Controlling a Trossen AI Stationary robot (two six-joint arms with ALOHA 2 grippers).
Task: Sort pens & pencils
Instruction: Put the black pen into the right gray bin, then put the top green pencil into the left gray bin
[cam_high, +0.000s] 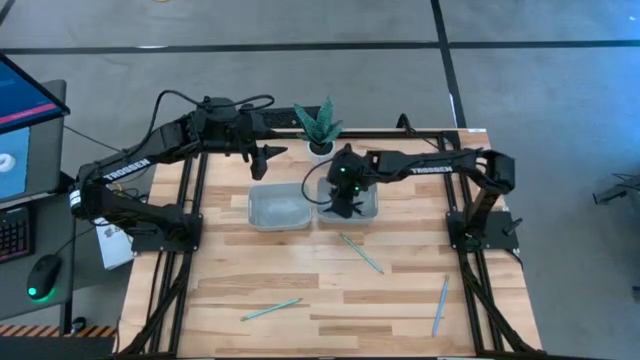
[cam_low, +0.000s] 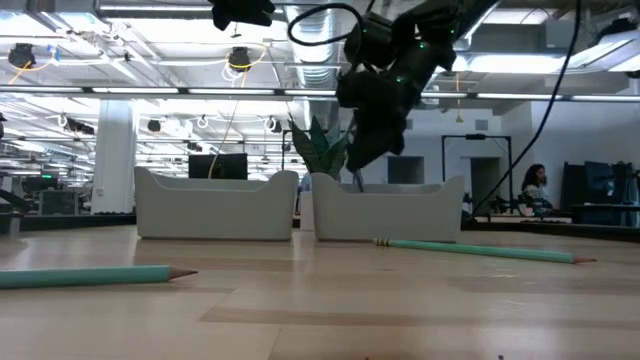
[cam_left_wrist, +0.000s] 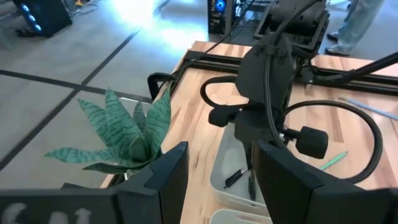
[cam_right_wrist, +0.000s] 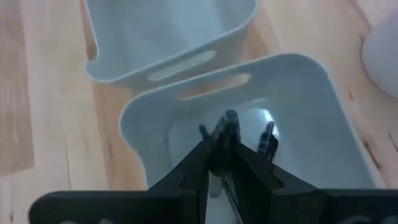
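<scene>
Two grey trays are set side by side near the far middle of the desk (cam_high: 300, 300). The right gripper (cam_high: 345, 205) is held over the right tray (cam_high: 372, 208), and a dark pen (cam_right_wrist: 225, 134) is pinched between its fingers (cam_right_wrist: 193, 171), just above the tray's inside. More pens (cam_left_wrist: 235, 178) are seen lying in that tray. The left tray (cam_high: 277, 208) looks bare inside.

The left gripper (cam_high: 262, 160) is held in the air at about 11 o'clock from the trays, beside a small plant (cam_high: 320, 125). Its fingers (cam_left_wrist: 171, 171) are spread apart, with nothing between them.

Two pale teal pencils and one light blue pencil are left on the desk. One pencil (cam_high: 360, 252) lies just in front of the right tray. A second pencil (cam_high: 270, 310) lies at about 7 o'clock from the trays. A third pencil (cam_high: 440, 305) lies at about 5 o'clock.
</scene>
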